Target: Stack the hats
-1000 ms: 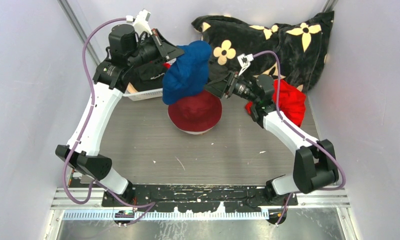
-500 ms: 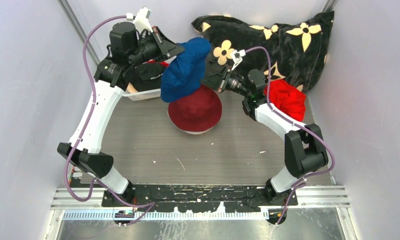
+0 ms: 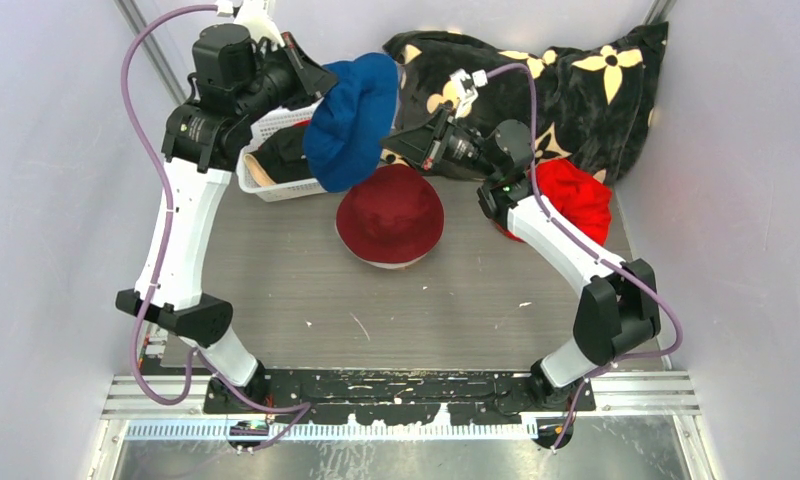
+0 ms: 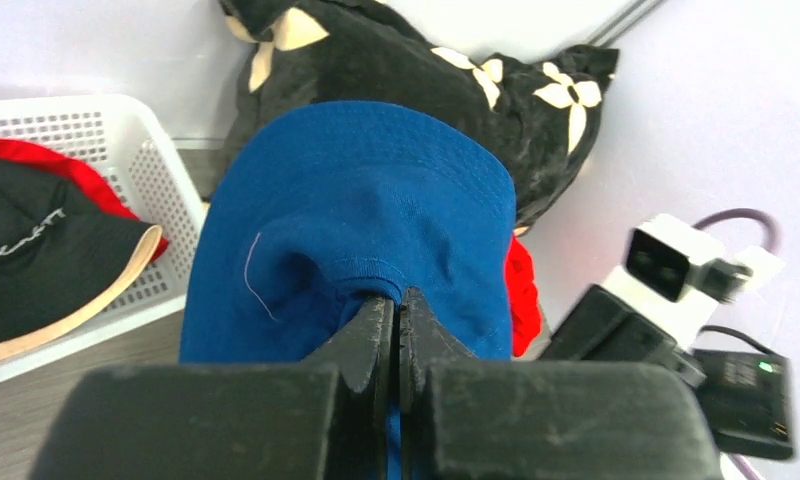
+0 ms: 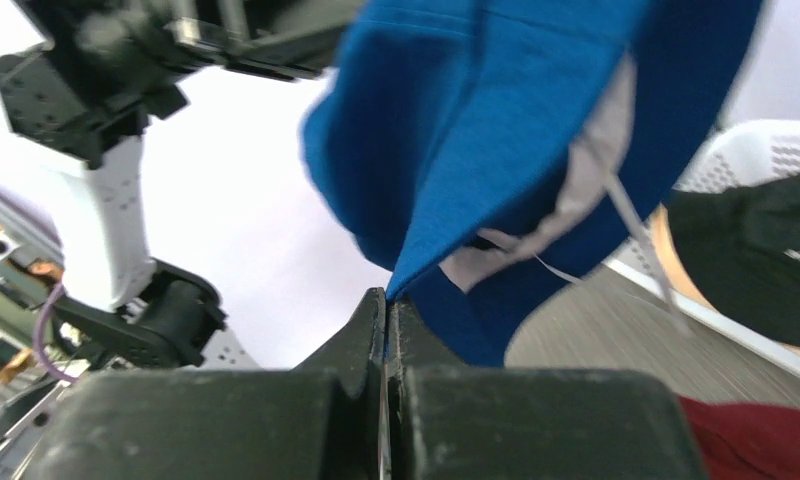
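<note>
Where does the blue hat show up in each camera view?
Top external: the blue hat is at upper centre, just up-left of the dark red hat.
Left wrist: the hat fills the centre, pinched by the left end effector.
Right wrist: the hat is at top right, its brim in the right end effector.
Shared landmark: the white basket.
</note>
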Tool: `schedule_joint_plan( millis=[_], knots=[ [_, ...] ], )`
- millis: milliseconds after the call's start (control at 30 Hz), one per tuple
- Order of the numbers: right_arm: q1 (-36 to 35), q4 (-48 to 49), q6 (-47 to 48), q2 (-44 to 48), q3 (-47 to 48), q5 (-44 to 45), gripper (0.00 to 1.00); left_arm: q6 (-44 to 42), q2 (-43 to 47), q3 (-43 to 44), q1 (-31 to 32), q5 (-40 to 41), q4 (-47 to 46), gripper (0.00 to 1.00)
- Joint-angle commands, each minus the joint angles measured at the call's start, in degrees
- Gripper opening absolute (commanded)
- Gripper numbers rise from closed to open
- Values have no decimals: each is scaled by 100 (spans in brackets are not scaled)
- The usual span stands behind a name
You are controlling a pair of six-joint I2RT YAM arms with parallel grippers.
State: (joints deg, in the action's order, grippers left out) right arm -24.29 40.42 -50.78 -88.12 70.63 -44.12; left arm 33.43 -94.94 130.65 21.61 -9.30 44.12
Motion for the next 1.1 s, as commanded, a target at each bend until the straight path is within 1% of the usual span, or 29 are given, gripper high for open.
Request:
schedule_joint_plan(
  millis=[0,100,233,600,800,1067],
  knots=[
    [-392,-77,-184,-91,686,-60,1,-401,-118,335,-110,393,568,0],
    [-562,-72,-271,-223,764,17,1,-458,-179,344,-193,363,750,0],
    [-629,-79,-272,-213,585,103,1,-551,-232,286,-230,407,918,0],
    [-591,-658,155,251,-132,420,1,-601,-429,-176,-235,308,940,0],
    [-202,-809,214,728,-663,498,1,-551,-419,-485,-151,130,799,0],
    [345,-1499,500,1373,-1196,456,1,-583,-730,-326,281,117,984,0]
  ],
)
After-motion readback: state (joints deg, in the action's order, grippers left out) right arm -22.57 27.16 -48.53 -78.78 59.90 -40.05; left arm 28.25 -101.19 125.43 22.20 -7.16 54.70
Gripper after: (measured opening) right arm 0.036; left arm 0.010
